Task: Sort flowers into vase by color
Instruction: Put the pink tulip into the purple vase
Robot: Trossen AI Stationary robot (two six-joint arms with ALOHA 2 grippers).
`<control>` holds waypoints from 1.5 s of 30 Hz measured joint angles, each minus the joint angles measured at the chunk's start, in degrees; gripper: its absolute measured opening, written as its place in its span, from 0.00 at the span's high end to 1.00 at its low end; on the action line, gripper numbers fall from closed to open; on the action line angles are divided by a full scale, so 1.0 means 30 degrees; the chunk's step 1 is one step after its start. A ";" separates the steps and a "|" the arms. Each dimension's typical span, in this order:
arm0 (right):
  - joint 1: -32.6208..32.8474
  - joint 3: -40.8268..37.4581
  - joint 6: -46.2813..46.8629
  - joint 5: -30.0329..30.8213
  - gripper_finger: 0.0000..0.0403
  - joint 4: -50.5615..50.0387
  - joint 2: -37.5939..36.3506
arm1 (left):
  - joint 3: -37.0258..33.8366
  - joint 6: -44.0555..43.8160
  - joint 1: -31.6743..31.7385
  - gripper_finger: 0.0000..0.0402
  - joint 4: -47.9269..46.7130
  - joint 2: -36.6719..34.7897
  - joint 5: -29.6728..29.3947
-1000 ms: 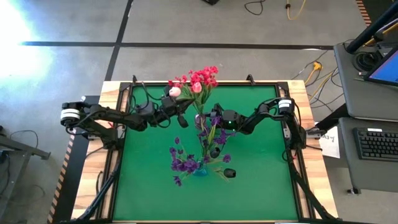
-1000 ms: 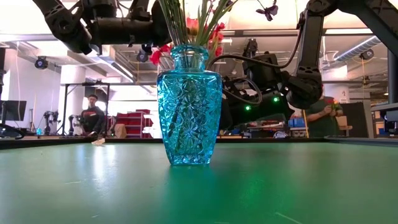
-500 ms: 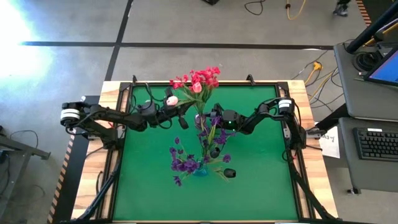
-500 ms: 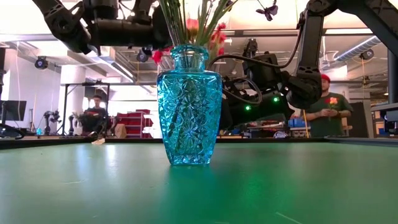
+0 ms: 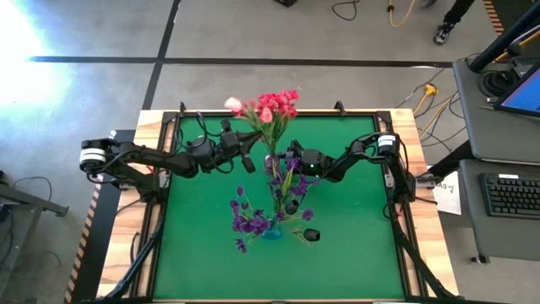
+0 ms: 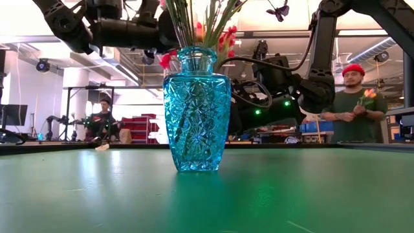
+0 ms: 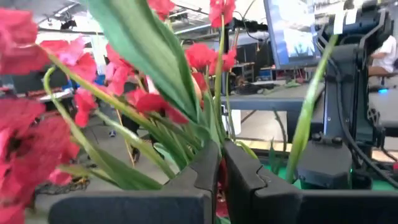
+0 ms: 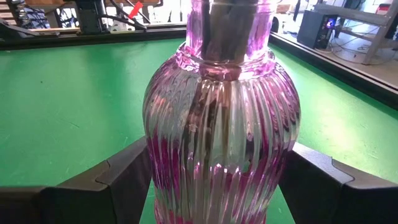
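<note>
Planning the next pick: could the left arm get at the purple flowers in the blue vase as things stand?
Probably not at once. The left gripper is shut on the red flowers, so it must let them go first. The purple flowers in the blue vase look uncovered from above.

Desk [image 5: 354, 245]: green mat top, light wood border, black rail around the mat. Blue cut-glass vase [image 6: 196, 110] stands upright on the mat, nearer edge, roughly centre. Pink/purple ribbed glass vase [image 8: 221, 124] stands upright farther back, about mid-desk, just behind the blue one. Small dark object [image 5: 310, 236] lies on the mat just right of the blue vase; can't tell what it is.
</note>
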 joint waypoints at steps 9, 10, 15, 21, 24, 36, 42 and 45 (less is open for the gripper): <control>0.0005 -0.0001 -0.0024 -0.0007 0.29 0.0000 0.0003 | -0.0055 -0.1505 -0.0007 0.99 -0.0028 -0.0014 0.0007; 0.0004 -0.0001 -0.0023 -0.0007 0.29 0.0000 0.0003 | -0.0096 -0.1738 -0.0007 0.98 -0.0033 -0.0015 0.0007; 0.0005 -0.0007 -0.0078 -0.0007 0.29 0.0000 0.0001 | -0.0175 -0.2447 -0.0007 0.86 0.0182 -0.0015 -0.0004; 0.0007 0.0000 -0.0087 -0.0011 0.29 -0.0003 0.0001 | -0.0211 -0.3554 -0.0007 0.70 0.0156 -0.0015 -0.0212; 0.0005 -0.0002 -0.0090 -0.0015 0.29 0.0000 -0.0001 | -0.0233 -0.3776 -0.0007 0.64 0.0134 -0.0015 -0.0592; 0.0004 -0.0004 -0.0233 -0.0029 0.29 -0.0007 0.0003 | 0.0215 -0.3083 -0.0002 0.51 0.0450 -0.0023 -0.2024; 0.0007 0.0000 -0.0233 -0.0029 0.29 -0.0007 -0.0004 | 0.0586 -0.2972 0.0006 0.51 -0.0071 0.0036 -0.1554; 0.0005 -0.0005 -0.0228 -0.0029 0.29 -0.0007 -0.0001 | 0.0612 -0.2978 0.0017 0.51 -0.0230 0.0036 -0.2146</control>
